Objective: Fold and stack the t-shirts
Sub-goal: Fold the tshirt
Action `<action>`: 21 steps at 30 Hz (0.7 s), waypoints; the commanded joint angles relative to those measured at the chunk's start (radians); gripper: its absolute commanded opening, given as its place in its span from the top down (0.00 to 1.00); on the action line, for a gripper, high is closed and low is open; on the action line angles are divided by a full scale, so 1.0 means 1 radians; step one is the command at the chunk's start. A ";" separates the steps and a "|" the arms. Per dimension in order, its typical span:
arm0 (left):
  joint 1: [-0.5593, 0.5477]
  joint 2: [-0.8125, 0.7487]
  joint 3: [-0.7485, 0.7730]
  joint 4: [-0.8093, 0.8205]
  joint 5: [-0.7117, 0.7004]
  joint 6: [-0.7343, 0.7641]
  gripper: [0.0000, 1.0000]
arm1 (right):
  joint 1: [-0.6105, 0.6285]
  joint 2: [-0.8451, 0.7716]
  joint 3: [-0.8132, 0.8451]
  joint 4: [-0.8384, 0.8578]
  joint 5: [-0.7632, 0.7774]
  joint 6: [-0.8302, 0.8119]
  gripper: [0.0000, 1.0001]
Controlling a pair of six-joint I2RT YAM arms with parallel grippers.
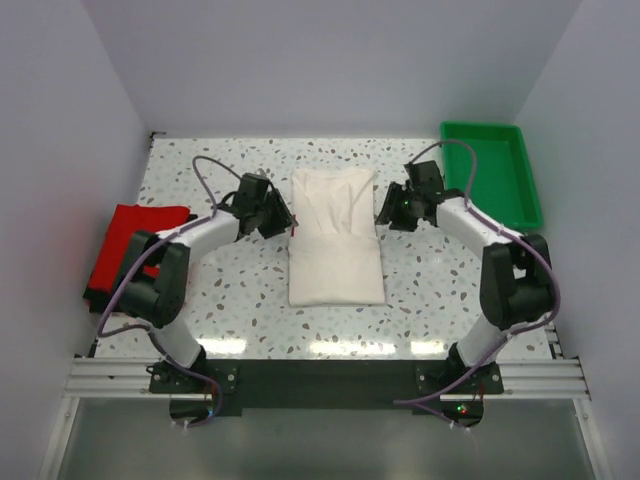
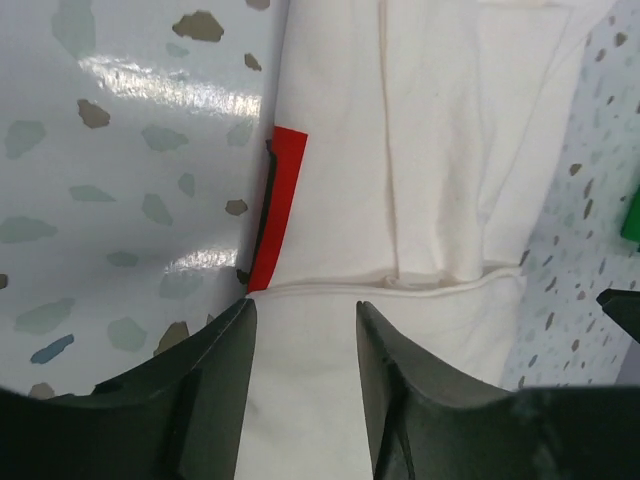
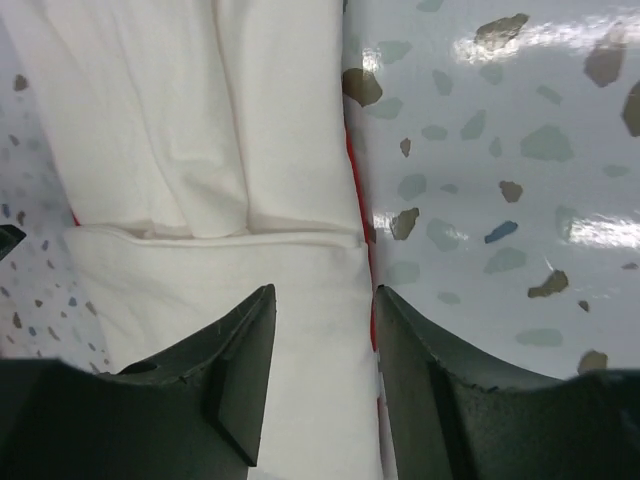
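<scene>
- Lying flat at the middle of the table [image 1: 230, 290], the cream-white shirt [image 1: 337, 240] is seen folded into a long strip, its length running away from the arm bases.
- A cross crease is seen roughly halfway along it. In both wrist views it shows as the hemmed edge of an upper layer laid over a lower one.
- The left gripper [image 1: 285, 225] is placed at the shirt's left edge, near the crease. Its jaws are held partly apart with nothing clamped. White cloth is seen in the gap, and the shirt's edge lies by the outer finger [image 2: 215, 390].
- Red trim [image 2: 280, 205] is exposed along that left edge, just ahead of the fingers.
- The right gripper [image 1: 385, 212] is placed at the shirt's right edge, opposite the left one. Its jaws are likewise partly apart and empty. The shirt's edge runs just inside the outer finger [image 3: 440, 400], with a thin red line showing along it.
- Contact between fingertips and cloth cannot be told.
- The red shirt [image 1: 135, 235] is laid at the table's left edge, well apart from the white one.
- A green tray [image 1: 520, 190] is set at the far right corner.
</scene>
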State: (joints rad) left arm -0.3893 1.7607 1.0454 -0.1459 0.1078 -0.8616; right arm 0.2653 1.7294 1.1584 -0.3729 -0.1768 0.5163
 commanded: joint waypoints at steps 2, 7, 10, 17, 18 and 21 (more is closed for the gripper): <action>0.038 -0.188 -0.028 -0.064 -0.007 0.033 0.48 | -0.034 -0.198 -0.012 -0.087 -0.033 -0.004 0.50; 0.038 -0.357 -0.277 -0.043 0.102 0.010 0.43 | -0.029 -0.433 -0.307 -0.051 -0.102 0.034 0.48; 0.032 -0.428 -0.398 -0.029 0.160 0.007 0.41 | -0.026 -0.511 -0.477 -0.023 -0.156 0.074 0.48; 0.021 -0.544 -0.606 0.045 0.279 -0.034 0.41 | -0.024 -0.616 -0.674 0.048 -0.200 0.157 0.48; 0.018 -0.550 -0.619 0.061 0.285 -0.043 0.41 | -0.024 -0.616 -0.695 0.057 -0.205 0.163 0.48; 0.006 -0.558 -0.660 0.095 0.303 -0.066 0.41 | -0.024 -0.605 -0.726 0.097 -0.217 0.189 0.48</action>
State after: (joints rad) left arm -0.3706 1.2217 0.4191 -0.1310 0.3496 -0.8860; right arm 0.2375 1.1362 0.4561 -0.3641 -0.3485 0.6559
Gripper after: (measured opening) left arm 0.592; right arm 0.518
